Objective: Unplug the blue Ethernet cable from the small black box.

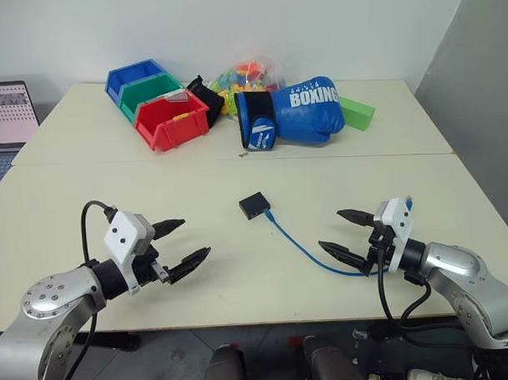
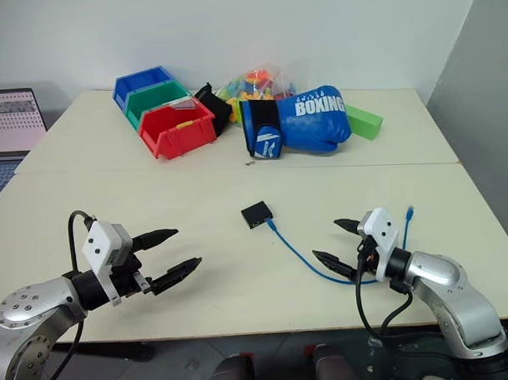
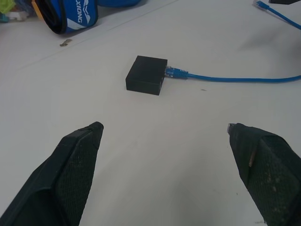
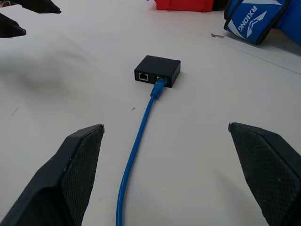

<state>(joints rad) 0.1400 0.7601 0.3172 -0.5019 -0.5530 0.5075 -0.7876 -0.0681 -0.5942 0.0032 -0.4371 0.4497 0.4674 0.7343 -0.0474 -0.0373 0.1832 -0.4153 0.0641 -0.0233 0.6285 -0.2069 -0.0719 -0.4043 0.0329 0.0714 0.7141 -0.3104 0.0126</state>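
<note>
Fingers spread wide and empty, our left gripper (image 1: 180, 243) and right gripper (image 1: 346, 233) hover on either side of the small flat matte-black box (image 1: 254, 205), leaving room to reach its still-plugged thin blue Ethernet cable (image 4: 141, 127).

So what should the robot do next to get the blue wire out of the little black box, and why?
Probably bring the right gripper forward to the plug end of the thin bright blue Ethernet cable. It is still plugged into the small flat matte-black box, both grippers hang open and apart from it, and the cable runs straight toward the right gripper.
</note>
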